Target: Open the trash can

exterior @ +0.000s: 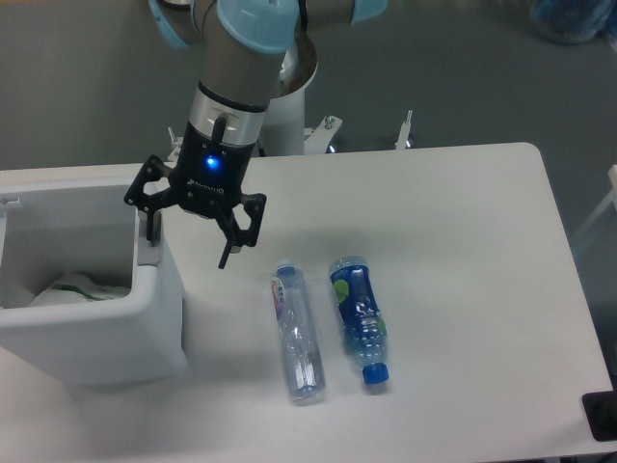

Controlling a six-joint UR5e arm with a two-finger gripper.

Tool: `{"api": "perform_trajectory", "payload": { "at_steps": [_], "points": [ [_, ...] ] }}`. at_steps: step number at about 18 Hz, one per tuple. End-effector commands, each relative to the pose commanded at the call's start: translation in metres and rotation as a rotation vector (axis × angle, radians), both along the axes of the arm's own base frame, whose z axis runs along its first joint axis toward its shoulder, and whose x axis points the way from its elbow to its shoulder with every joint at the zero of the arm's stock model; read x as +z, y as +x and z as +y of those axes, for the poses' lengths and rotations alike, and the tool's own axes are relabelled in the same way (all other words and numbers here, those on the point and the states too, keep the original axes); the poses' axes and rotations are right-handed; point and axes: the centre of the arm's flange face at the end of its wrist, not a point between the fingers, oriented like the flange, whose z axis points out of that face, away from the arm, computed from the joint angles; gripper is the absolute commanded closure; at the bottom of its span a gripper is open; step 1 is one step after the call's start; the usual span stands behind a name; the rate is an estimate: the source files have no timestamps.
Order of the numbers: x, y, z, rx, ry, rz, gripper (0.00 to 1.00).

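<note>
Trash can (92, 333) upright, mouth upward, lid open.

Reading nothing clearly anywhere. Showing pale lettering on the black gripper (189, 231) body just below its blue light, too small to make out. Carrying blurred labels on the clear bottle (296, 333) and blue bottle (358, 316) right of the gripper, illegible.
</note>
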Motion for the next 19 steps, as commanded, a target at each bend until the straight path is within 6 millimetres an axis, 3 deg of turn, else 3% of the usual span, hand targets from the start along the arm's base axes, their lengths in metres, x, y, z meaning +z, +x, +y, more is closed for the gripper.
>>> {"api": "perform_trajectory", "payload": {
  "at_steps": [4,7,12,16,19],
  "points": [
    [0.030,-0.008,0.005,-0.005,0.041,0.054,0.00],
    [0.041,-0.029,-0.006,0.027,0.007,0.156,0.00],
    [0.023,-0.054,-0.025,0.035,-0.221,0.415,0.00],
    [-0.004,-0.071,-0.045,0.106,-0.363,0.461,0.00],
    [-0.007,-0.087,-0.057,0.144,-0.394,0.469,0.00]
  ]
}}
